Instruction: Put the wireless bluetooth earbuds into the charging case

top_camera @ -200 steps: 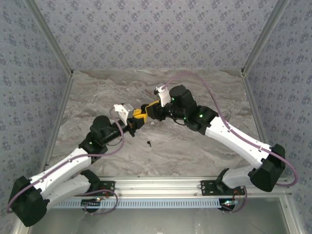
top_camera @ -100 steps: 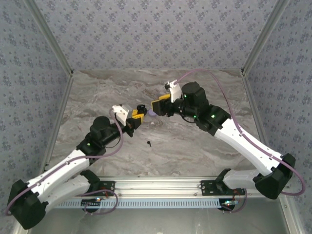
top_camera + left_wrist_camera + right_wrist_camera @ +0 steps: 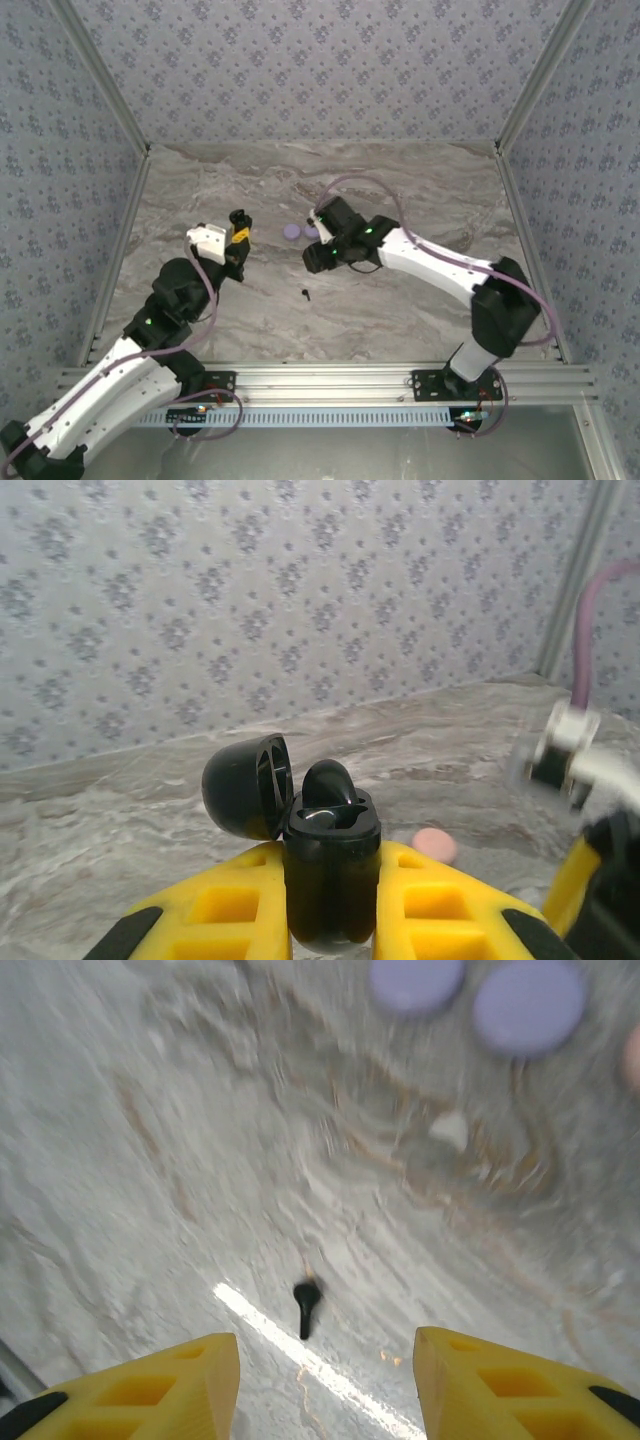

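Observation:
My left gripper (image 3: 238, 238) (image 3: 330, 900) is shut on the black charging case (image 3: 331, 830), which it holds upright above the table. The case's lid (image 3: 245, 785) is flipped open to the left. One black earbud (image 3: 328, 783) sits in the case with its head sticking up. A second black earbud (image 3: 305, 294) (image 3: 305, 1306) lies on the marble table. My right gripper (image 3: 318, 258) (image 3: 328, 1385) hangs open just above it, and the bud lies ahead of the gap between the yellow fingers (image 3: 150, 1390). A small whitish piece (image 3: 450, 1128) lies farther off.
Two lilac discs (image 3: 291, 231) (image 3: 415, 980) (image 3: 528, 1005) lie behind the right gripper, and a pink disc (image 3: 434, 845) lies beyond the case. Patterned walls and metal posts close in the marble table (image 3: 400, 300). The arm bases stand at the near rail.
The right gripper has left the case, swung down and towards the near side over the loose black earbud, and opened. The left arm has drawn back to the left with the case.

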### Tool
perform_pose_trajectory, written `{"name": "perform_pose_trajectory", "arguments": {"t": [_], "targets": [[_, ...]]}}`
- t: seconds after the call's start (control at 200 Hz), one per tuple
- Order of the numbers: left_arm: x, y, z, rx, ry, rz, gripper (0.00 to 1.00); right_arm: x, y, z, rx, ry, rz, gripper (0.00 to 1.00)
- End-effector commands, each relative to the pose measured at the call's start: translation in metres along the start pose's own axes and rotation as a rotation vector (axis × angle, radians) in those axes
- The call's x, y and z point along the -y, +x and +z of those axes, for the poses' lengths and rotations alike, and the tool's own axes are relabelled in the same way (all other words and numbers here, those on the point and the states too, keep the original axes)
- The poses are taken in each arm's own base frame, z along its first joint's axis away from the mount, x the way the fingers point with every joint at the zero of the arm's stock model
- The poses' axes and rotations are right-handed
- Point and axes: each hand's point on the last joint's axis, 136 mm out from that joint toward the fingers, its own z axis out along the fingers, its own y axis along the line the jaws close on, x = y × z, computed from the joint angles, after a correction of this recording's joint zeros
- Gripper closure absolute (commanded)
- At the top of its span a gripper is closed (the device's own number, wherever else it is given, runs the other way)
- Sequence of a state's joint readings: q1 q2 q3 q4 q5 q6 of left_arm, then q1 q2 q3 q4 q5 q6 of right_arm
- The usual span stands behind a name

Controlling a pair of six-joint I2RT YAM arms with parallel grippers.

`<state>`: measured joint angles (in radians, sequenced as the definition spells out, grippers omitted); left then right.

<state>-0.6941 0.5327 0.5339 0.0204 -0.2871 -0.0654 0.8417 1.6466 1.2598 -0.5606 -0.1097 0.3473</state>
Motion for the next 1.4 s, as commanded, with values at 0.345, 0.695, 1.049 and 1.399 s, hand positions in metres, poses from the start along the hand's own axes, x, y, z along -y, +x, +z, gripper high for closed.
{"name": "perform_pose_trajectory", "arguments": {"t": [0.345, 0.695, 1.049, 1.399], "targets": [[-0.028, -0.003, -0.022, 0.028, -0.131, 0.020, 1.00, -0.011, 0.045, 0.068, -0.274, 0.138, -0.062, 0.48], [-0.027, -0.005, -0.021, 0.034, -0.127, 0.018, 1.00, -0.008, 0.055, 0.095, -0.344, 0.202, -0.108, 0.52], [-0.027, -0.004, -0.020, 0.033, -0.128, 0.016, 1.00, -0.010, 0.067, 0.113, -0.392, 0.225, -0.139, 0.61], [-0.027, -0.003, -0.020, 0.030, -0.125, 0.011, 1.00, -0.013, 0.061, 0.103, -0.367, 0.219, -0.149, 0.74]]}}
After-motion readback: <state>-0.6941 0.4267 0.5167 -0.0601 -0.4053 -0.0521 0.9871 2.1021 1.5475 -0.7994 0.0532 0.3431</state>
